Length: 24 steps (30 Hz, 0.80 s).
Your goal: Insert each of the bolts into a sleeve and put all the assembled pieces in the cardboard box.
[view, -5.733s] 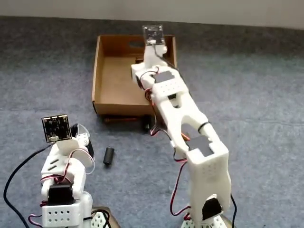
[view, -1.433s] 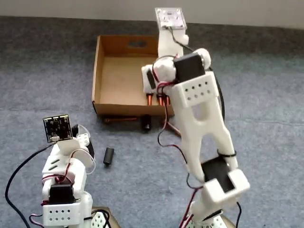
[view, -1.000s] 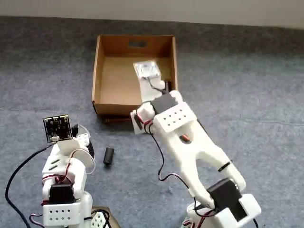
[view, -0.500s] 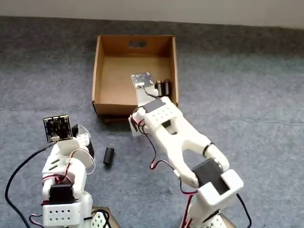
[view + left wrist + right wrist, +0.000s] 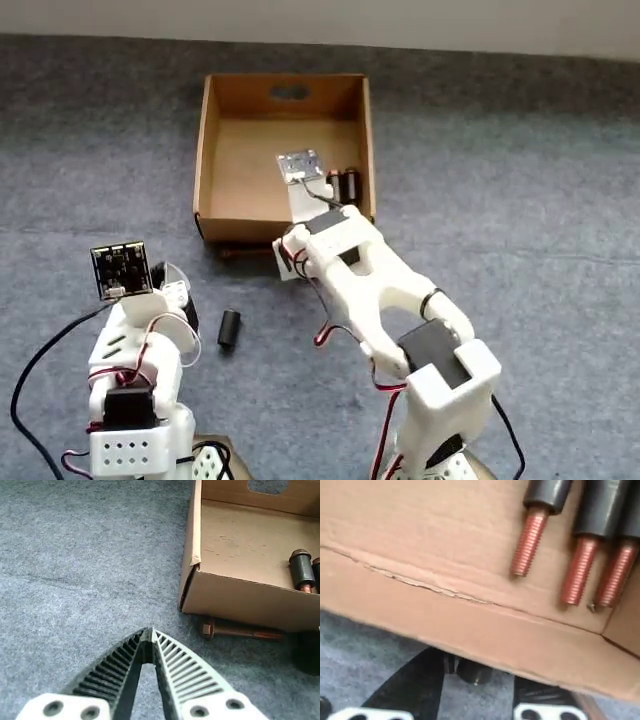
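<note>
The cardboard box [image 5: 210,150] stands at the far middle of the carpet. Three bolts in black sleeves [image 5: 580,545] lie in its near right corner, also seen as sleeved bolts [image 5: 345,185]. A bare copper bolt [image 5: 240,631] lies on the carpet against the box's front wall. Beside it is a black sleeve [image 5: 470,670], and my right gripper [image 5: 477,695] stands open astride it, just outside that wall. A second black sleeve [image 5: 229,328] lies loose to the right of my left gripper [image 5: 150,632], which is shut and empty.
The right arm [image 5: 350,270] stretches from the near edge up to the box's front wall [image 5: 470,625]. The left arm [image 5: 130,370] sits folded at the near left. Grey carpet [image 5: 520,200] lies open to the right of the box.
The right arm pulled back from high over the box and came down low at the box's front wall. The left arm and the loose sleeve have not moved.
</note>
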Motion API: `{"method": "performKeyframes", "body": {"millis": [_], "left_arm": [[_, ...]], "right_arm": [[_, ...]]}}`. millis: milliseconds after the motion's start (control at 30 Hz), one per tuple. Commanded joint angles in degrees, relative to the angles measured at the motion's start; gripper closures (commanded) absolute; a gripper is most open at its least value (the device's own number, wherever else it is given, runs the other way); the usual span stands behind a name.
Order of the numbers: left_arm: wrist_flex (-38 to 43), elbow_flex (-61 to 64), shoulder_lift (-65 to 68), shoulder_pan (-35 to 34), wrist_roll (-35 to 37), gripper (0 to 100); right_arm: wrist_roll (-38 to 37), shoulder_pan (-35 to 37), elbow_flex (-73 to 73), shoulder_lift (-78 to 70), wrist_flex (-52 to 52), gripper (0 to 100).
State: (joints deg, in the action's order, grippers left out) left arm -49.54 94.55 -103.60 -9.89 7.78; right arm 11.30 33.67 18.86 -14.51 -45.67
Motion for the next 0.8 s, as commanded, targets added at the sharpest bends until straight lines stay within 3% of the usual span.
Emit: {"method": "performKeyframes", "body": {"millis": [0, 33, 300, 467, 667, 767], "left_arm": [[1.2, -0.4, -0.3, -0.1, -0.4, 99], [1.2, -0.4, -0.3, -0.1, -0.4, 99], [1.2, -0.4, -0.3, -0.1, -0.4, 99], [1.2, -0.4, -0.3, -0.1, -0.4, 99], [1.2, -0.4, -0.3, -0.1, -0.4, 99], [1.2, -0.4, -0.3, -0.1, -0.4, 99]], "right_arm": [[-0.9, -0.7, -2.0, 0.0, 1.4, 94.8], [-1.1, -0.7, -1.8, 0.8, 1.4, 99.8], [-1.5, -0.8, 13.8, 18.8, -0.2, 99.2], [-10.3, -0.7, 25.9, 30.3, -0.8, 99.2], [-18.9, -0.8, 31.2, 30.6, -7.1, 99.1], [-19.0, -0.8, 30.6, 27.8, -9.4, 92.4]]}}
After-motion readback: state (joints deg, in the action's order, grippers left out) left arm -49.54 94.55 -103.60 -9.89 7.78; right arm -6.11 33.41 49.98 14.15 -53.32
